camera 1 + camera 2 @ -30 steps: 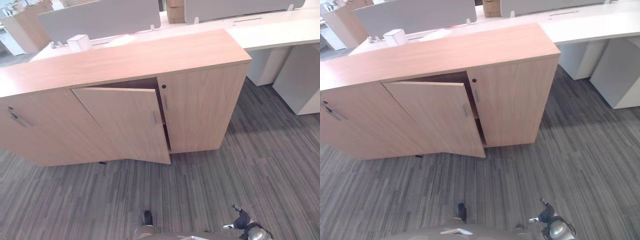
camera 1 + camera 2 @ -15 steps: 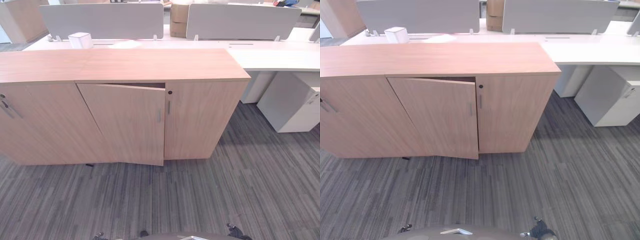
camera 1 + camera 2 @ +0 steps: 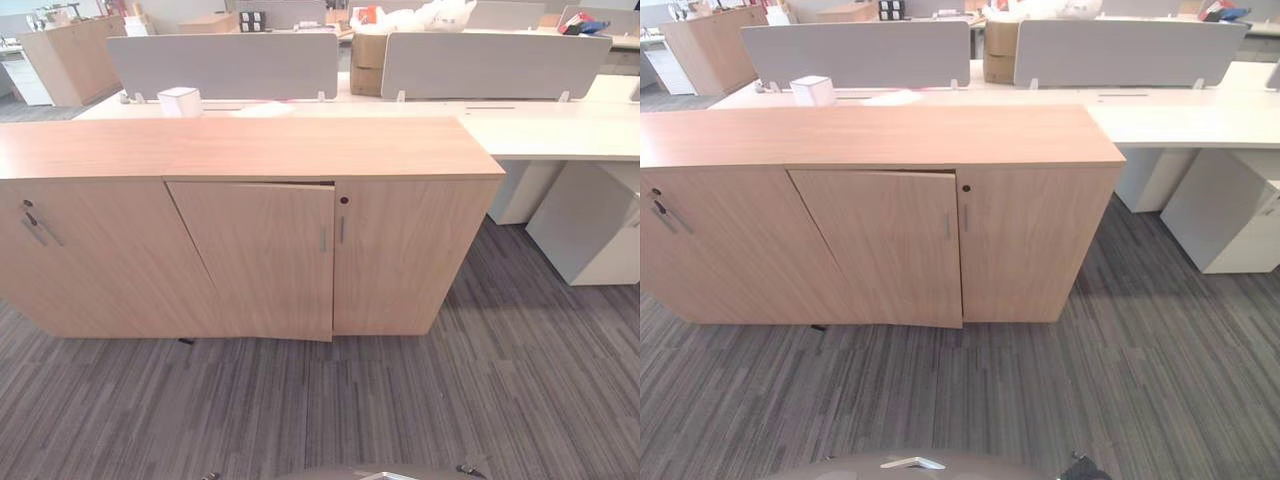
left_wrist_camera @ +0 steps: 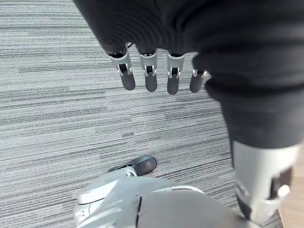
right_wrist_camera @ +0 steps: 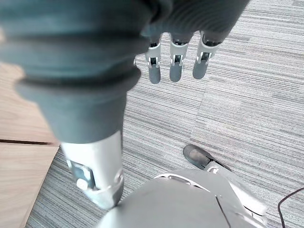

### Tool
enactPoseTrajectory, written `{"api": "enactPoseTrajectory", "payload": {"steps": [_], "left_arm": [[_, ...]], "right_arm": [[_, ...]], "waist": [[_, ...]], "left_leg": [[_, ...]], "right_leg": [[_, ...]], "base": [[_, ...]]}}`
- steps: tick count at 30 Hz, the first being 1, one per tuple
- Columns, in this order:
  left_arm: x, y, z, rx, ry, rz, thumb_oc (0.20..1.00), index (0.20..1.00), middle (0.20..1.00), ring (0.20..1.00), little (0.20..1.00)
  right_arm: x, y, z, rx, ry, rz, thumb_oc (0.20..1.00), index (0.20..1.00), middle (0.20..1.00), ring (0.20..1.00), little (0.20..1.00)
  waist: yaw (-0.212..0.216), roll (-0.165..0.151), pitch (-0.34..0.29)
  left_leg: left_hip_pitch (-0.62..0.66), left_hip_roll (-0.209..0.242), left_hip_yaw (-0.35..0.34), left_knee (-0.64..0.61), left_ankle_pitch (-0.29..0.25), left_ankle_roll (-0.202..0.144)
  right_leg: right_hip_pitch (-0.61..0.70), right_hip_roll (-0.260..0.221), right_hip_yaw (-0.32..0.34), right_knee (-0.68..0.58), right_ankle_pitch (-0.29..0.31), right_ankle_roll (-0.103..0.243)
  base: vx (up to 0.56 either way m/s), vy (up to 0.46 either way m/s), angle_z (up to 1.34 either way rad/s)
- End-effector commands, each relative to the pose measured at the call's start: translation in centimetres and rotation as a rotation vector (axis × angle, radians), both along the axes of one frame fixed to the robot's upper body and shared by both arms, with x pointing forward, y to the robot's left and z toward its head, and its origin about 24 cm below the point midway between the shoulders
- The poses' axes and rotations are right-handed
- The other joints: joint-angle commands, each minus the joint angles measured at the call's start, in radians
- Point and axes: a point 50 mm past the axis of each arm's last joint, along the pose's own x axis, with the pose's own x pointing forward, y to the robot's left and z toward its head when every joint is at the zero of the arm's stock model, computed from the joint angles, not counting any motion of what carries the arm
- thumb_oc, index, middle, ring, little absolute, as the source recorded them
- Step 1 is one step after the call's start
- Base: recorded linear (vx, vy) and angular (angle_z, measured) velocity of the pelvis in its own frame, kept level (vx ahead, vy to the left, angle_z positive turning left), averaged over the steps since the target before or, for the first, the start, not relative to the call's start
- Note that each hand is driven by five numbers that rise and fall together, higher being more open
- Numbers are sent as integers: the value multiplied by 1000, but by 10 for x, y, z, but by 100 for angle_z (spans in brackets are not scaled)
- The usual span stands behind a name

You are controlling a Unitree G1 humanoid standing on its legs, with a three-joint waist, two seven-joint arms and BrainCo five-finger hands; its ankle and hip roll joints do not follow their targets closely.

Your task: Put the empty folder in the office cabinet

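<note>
The long wooden office cabinet [image 3: 250, 215] runs left to right across the head views on the grey striped carpet [image 3: 420, 400], and its middle door [image 3: 265, 255] stands slightly ajar, hinged at its left with the handle edge swung a little outward beside the closed right door [image 3: 415, 250]. The left hand [image 4: 156, 52] hangs over the carpet with its fingers [image 4: 150, 78] straight, side by side and holding nothing. The right hand [image 5: 180, 33] hangs likewise, fingers [image 5: 175, 66] straight, close together and empty, with the cabinet's wood at the edge of its wrist view.
</note>
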Motion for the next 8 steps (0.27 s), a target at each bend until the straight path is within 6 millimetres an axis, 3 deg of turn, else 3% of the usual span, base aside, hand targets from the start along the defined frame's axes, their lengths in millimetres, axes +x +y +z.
{"api": "enactPoseTrajectory", "payload": {"steps": [1,8], "left_arm": [[13,-10,-1,-16,-6,-10,1000,1000,1000,1000,1000],[6,-14,-2,-24,23,11,1000,1000,1000,1000,1000]], "right_arm": [[19,5,2,4,-38,50,1000,1000,1000,1000,1000],[16,7,1,8,-26,55,1000,1000,1000,1000,1000]], "waist": [[24,12,39],[22,12,37]], "left_leg": [[39,-39,-1,0,-94,2],[47,-39,1,0,-99,3]], "right_leg": [[-63,45,17,9,40,3],[-59,45,24,6,43,5]], "base": [[0,0,0],[0,0,0]]}}
